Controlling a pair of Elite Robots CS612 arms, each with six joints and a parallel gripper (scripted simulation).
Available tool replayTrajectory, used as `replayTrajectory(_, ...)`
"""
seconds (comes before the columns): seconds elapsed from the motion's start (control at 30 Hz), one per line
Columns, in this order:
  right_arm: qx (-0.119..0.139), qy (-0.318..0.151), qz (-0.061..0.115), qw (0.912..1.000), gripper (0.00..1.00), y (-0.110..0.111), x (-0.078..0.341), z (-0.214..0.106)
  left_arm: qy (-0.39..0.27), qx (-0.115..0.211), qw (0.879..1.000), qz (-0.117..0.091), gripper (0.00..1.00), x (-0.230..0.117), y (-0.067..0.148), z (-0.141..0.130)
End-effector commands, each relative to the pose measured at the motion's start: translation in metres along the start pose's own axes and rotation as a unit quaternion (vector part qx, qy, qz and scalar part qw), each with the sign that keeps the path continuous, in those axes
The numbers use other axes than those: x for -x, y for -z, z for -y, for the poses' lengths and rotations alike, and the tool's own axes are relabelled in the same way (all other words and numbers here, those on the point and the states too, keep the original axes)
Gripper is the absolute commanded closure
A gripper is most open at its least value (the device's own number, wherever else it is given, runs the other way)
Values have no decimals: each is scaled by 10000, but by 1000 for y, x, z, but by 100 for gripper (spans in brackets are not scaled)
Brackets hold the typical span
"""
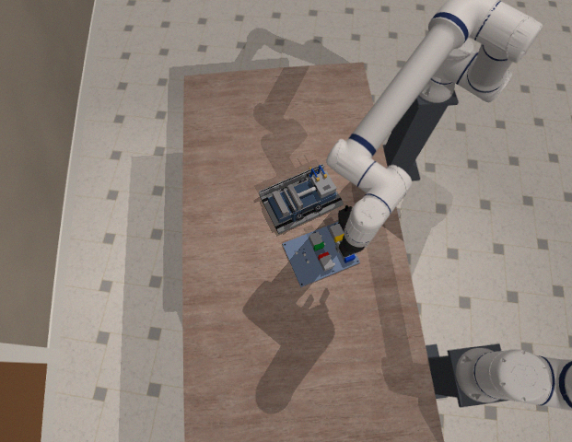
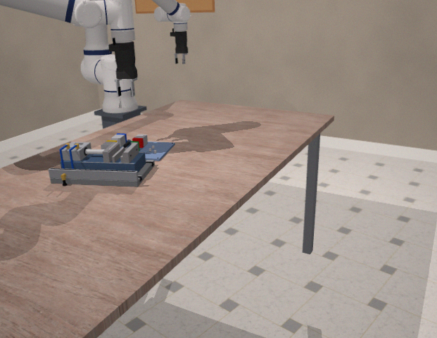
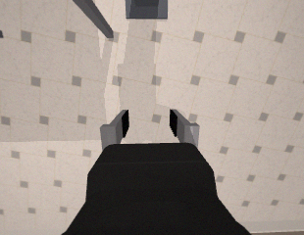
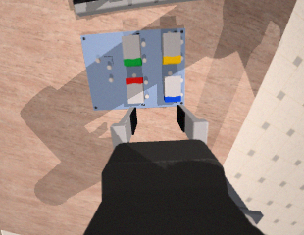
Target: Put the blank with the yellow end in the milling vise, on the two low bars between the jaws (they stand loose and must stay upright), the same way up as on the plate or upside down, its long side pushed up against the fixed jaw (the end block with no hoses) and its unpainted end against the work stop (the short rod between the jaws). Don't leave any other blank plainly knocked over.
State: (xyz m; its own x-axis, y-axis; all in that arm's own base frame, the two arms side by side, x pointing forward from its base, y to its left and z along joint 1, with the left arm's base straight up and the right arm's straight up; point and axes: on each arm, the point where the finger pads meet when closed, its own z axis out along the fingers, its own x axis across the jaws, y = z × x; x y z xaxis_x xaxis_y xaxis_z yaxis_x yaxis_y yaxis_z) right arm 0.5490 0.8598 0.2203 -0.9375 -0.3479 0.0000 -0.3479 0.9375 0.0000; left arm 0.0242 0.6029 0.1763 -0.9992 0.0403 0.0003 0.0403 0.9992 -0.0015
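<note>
The blank with the yellow end (image 1: pixel 336 231) (image 4: pixel 172 46) lies on the blue plate (image 1: pixel 300 274) (image 4: pixel 108 95) (image 2: pixel 165 154), in the corner nearest the vise's hose side; its yellow end faces the blue-ended blank. The milling vise (image 2: pixel 102 164) stands beside the plate. Its fixed jaw (image 1: pixel 279 202) (image 2: pixel 130 153) and moving jaw (image 1: pixel 294 196) (image 2: pixel 109 153) stand a narrow gap apart; the low bars and work stop are too small to make out surely. My right gripper (image 2: pixel 126 93) (image 4: pixel 156 114) is open and empty, high above the plate's side. My left gripper (image 2: pixel 180 60) (image 3: pixel 149 117) is open and empty, far from the vise.
The green-ended blank (image 1: pixel 316 238) (image 4: pixel 131 46), red-ended blank (image 1: pixel 326 262) (image 4: pixel 134 93) and blue-ended blank (image 4: pixel 173 87) also stand on the plate, with several small pins around. Blue hoses (image 2: pixel 67 156) rise at the vise's other end. The left wrist view shows floor.
</note>
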Motion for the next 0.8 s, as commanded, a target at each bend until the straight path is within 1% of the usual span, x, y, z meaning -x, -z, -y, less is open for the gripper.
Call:
replayTrajectory(0.0, 5, 0, 9, 10000, 0, 1, 0, 0, 0, 7, 10000, 2, 0, 0, 1, -1)
replayTrajectory(0.77, 5, 0, 8, 10000, 0, 1, 1, -9, 0, 7, 10000, 2, 0, 0, 1, -1)
